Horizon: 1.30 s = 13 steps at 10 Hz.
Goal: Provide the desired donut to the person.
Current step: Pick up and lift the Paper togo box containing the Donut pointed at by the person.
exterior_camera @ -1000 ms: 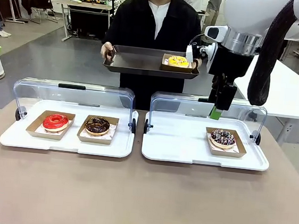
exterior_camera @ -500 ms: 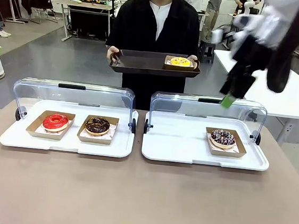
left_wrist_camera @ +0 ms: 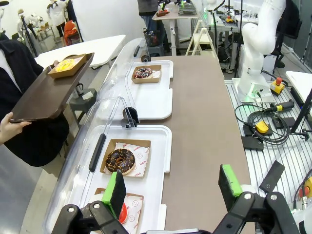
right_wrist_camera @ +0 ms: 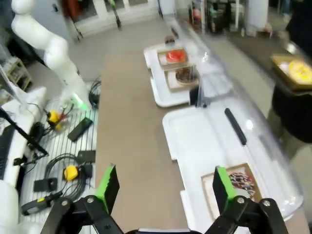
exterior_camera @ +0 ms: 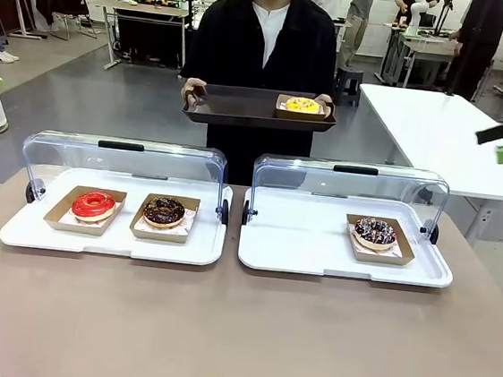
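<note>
Yellow donut (exterior_camera: 302, 105) sits in its paper boat (exterior_camera: 283, 111) on the brown tray (exterior_camera: 233, 104) the person (exterior_camera: 231, 42) holds, upper middle of the front view. We judge it light and soft, its icing easily marred, so we would grip the boat's rim. Right fingers (right_wrist_camera: 220, 187) and left fingers (left_wrist_camera: 116, 190) gape wide, empty. Since a second ago the right arm has swung off to the frame's right edge.

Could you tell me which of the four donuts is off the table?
The yellow donut: it sits on the dark tray the person holds; the red, chocolate and sprinkled ones lie in white trays.
</note>
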Each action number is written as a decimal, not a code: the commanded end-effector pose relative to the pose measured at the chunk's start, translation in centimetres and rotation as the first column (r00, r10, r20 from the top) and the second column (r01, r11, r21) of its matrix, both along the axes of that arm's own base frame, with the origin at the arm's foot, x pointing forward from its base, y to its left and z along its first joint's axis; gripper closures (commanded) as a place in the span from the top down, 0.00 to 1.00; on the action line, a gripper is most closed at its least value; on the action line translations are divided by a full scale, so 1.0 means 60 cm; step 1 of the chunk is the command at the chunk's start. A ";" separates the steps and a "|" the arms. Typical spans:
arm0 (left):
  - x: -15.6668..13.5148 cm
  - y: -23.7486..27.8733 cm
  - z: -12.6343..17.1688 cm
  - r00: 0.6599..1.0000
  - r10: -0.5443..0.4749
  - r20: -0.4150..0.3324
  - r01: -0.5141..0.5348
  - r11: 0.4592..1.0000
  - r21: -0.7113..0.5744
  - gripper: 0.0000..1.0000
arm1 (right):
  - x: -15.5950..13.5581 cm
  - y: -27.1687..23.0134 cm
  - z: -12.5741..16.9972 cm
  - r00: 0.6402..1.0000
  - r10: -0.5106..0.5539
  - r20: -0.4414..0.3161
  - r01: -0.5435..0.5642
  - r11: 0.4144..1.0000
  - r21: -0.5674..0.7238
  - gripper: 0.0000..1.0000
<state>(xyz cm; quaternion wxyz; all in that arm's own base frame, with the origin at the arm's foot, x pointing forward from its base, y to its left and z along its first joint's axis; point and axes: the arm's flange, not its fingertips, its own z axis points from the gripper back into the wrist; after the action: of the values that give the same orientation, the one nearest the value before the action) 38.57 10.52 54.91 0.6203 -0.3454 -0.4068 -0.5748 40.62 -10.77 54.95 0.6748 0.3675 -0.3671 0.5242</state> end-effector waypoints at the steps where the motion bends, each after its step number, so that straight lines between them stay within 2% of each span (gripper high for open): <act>1: -0.001 -0.002 0.004 1.000 -0.004 0.004 0.004 1.000 -0.015 1.00 | 0.009 -0.050 -0.062 0.997 0.062 0.047 -0.068 0.989 0.134 1.00; 4: -0.001 -0.002 0.004 1.000 -0.004 0.004 0.004 1.000 -0.015 1.00 | 0.002 -0.109 -0.120 0.999 -0.031 0.041 0.025 0.990 0.140 1.00; 6: -0.001 -0.002 0.004 1.000 -0.004 0.004 0.004 1.000 -0.015 1.00 | -0.006 -0.129 -0.124 0.998 -0.043 0.043 0.036 0.989 0.145 1.00; 10: -0.001 -0.002 0.004 1.000 -0.004 0.004 0.004 1.000 -0.015 1.00 | -0.011 -0.103 -0.078 0.993 0.014 0.119 -0.028 0.993 0.114 1.00; 13: -0.001 -0.002 0.004 1.000 -0.004 0.004 0.004 1.000 -0.015 1.00 | -0.017 -0.084 -0.056 0.990 0.067 0.128 -0.078 0.994 0.080 1.00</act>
<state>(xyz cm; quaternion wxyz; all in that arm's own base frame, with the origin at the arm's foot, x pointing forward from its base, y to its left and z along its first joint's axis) 38.57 10.52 54.91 0.6203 -0.3455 -0.4067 -0.5749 39.77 -15.71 51.75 0.6217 0.3736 -0.4219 0.5439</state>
